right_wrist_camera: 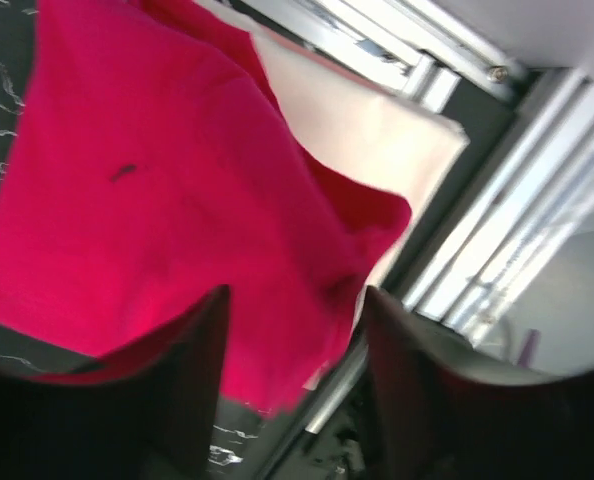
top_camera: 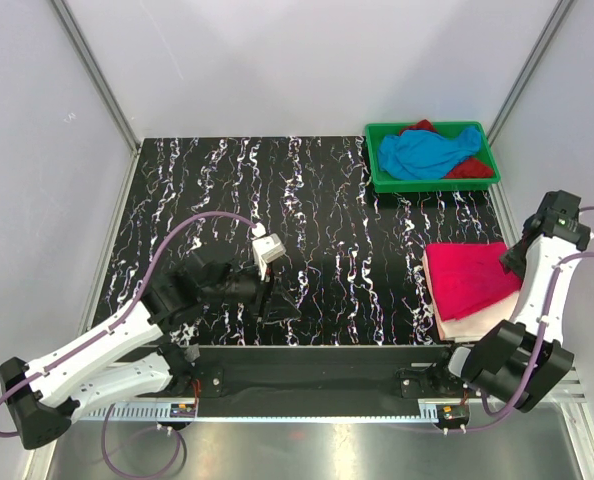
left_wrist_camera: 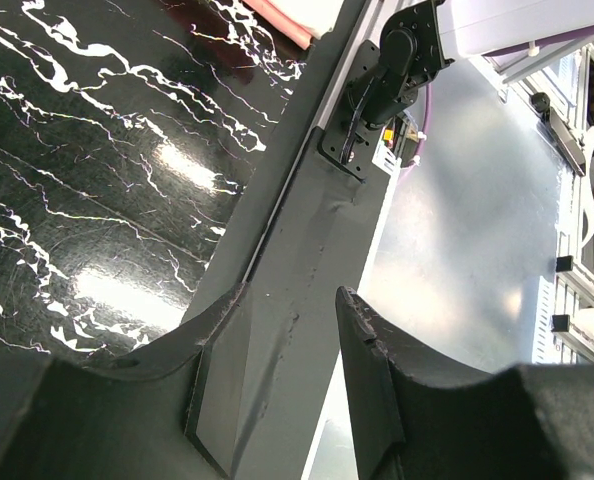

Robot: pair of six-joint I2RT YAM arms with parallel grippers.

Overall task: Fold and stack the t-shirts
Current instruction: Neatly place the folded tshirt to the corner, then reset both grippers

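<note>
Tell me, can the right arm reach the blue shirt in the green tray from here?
Probably yes: the blue shirt lies uncovered in the green tray on the right gripper's side, with nothing standing between them.

Wears white shells on left arm (top_camera: 87, 365) and right arm (top_camera: 539, 290), black at the joints; trails purple cables (top_camera: 182, 235); ends in matte black fingers (left_wrist_camera: 387, 360).

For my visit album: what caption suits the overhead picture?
The hot pink t-shirt lies folded on the white t-shirt; the blue t-shirt and dark red t-shirt wait in the green tray.
</note>
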